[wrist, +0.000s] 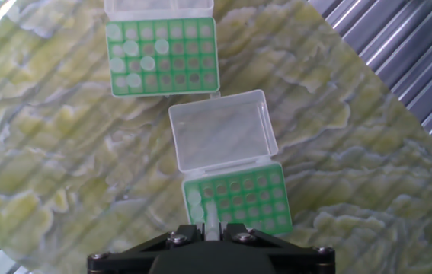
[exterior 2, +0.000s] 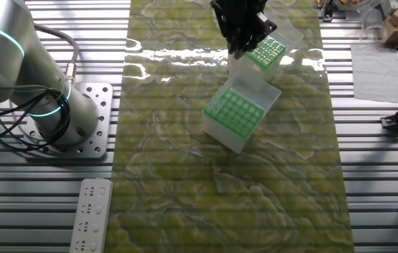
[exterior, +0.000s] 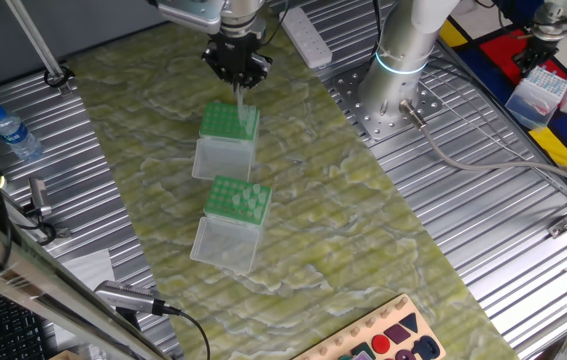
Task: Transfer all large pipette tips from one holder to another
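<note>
In the hand view the black gripper (wrist: 212,237) filled the bottom edge, its fingers closed on a single slim, whitish translucent cone, one of the large pipette tips (wrist: 211,221), held upright just above the near holder (wrist: 238,199); this was a boxy rack with a bright green perforated top of round holes in rows and a clear, rounded-corner hinged lid (wrist: 222,131) lying open behind it. Other pale tips sat in holes at the left edge of that rack. Beyond it lay the far holder (wrist: 162,55), the same green grid over a clear body, with a handful of whitish tips (wrist: 134,59) clustered in its left rows and the rest of its holes bare. Both stood on a glossy mat (wrist: 63,167) printed in wavy yellow-green and white marbling, spread over a tabletop (exterior: 483,200) of ribbed silver aluminium slats. From one fixed view the gripper (exterior: 240,82) hung over the holder (exterior: 228,140) nearer the arm, the tip (exterior: 240,105) pointing down at its green top, the second holder (exterior: 233,222) just beside it. A clear plastic water bottle (exterior: 13,133) with a blue cap stood on the slats, a white power strip (exterior 2: 92,218) lay flat, and the arm's white base (exterior: 408,45) bore a glowing cyan ring. No writing was legible anywhere
</note>
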Available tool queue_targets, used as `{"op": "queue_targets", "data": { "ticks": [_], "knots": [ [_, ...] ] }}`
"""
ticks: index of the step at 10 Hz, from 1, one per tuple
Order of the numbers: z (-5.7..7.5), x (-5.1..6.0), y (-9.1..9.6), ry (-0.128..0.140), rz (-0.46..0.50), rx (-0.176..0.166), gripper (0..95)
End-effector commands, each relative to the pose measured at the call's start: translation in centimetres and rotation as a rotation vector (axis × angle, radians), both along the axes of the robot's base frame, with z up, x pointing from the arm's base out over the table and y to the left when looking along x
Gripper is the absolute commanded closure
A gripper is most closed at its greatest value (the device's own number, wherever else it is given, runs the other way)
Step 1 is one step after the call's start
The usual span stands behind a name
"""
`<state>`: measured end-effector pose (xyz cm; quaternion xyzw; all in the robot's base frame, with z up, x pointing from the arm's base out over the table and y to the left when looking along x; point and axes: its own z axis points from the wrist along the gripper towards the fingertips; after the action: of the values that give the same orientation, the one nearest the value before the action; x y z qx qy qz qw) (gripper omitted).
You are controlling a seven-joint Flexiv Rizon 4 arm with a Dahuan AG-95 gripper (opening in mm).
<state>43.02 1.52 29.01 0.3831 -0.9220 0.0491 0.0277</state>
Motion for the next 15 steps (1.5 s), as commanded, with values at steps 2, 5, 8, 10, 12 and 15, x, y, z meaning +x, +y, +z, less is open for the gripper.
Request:
{"op": "queue_targets", "data": {
  "ticks": [2, 5, 8, 10, 12, 15],
  "knots": [
    [-0.39, -0.06, -0.22, -0.002, 0.007, -0.003, 95.0],
    [-0.72, -0.36, -0.5, -0.007, 0.015, -0.001, 95.0],
    [-0.72, -0.45, -0.54, -0.007, 0.018, 0.001, 95.0],
    [-0.55, -0.52, -0.49, -0.002, 0.017, 0.006, 95.0],
    [-0.55, -0.54, -0.5, 0.001, 0.012, 0.011, 95.0],
    [-0.63, -0.53, -0.52, 0.002, 0.011, 0.012, 95.0]
  ]
}}
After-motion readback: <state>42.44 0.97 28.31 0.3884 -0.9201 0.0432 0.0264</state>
